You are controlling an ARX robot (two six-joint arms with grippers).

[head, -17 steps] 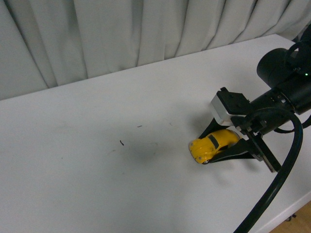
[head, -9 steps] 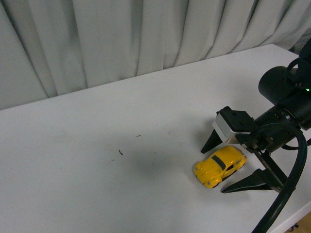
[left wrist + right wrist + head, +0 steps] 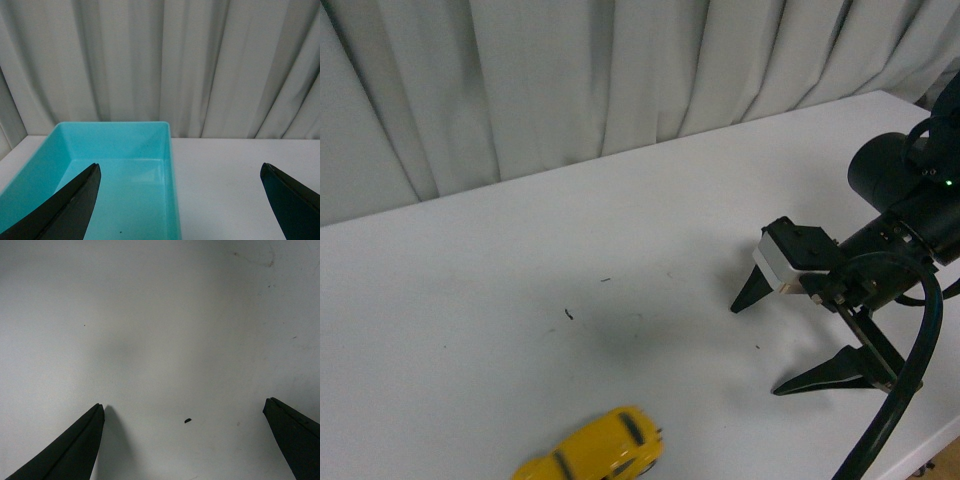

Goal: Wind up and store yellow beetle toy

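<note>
**Left wrist view.** left pincer (image 3: 179,172): jaws spread wide, nothing btwn them, nothing held. Beyond the tips sits a teal bin (image 3: 115,136), open-topped and empty apart from a tiny dark fleck on its floor. It rests on the white table (image 3: 240,165), w/ the grey curtain (image 3: 150,60) at the far side. This arm and the bin are out of the front view, so the bin's place relative to the toy cannot be told.

**Front view, left to right.** Near-left of centre: yellow beetle toy (image 3: 595,455), on its wheels on the table at the near edge, partly cut by the frame, touched by nothing. Farther, mid-table: a small dark speck (image 3: 568,316). Right: right pincer (image 3: 775,340), low over the table, jaws wide apart and empty, well apart from the toy. The right wrist view confirms this: bare table btwn the two tips, plus one speck.

**Step (judged).** Toy lies free, so the wind-up-and-let-go part looks done. Storing is not yet begun.

**Next move (judged).** One pincer must travel to the toy, line its jaws across the narrow sides of the body, and close gently. The shell is glossy and rounded, so it is apt to slip. Then lift and carry to the teal bin, the likely store. The toy sits at the near edge, so approach w/o nudging it off.
</note>
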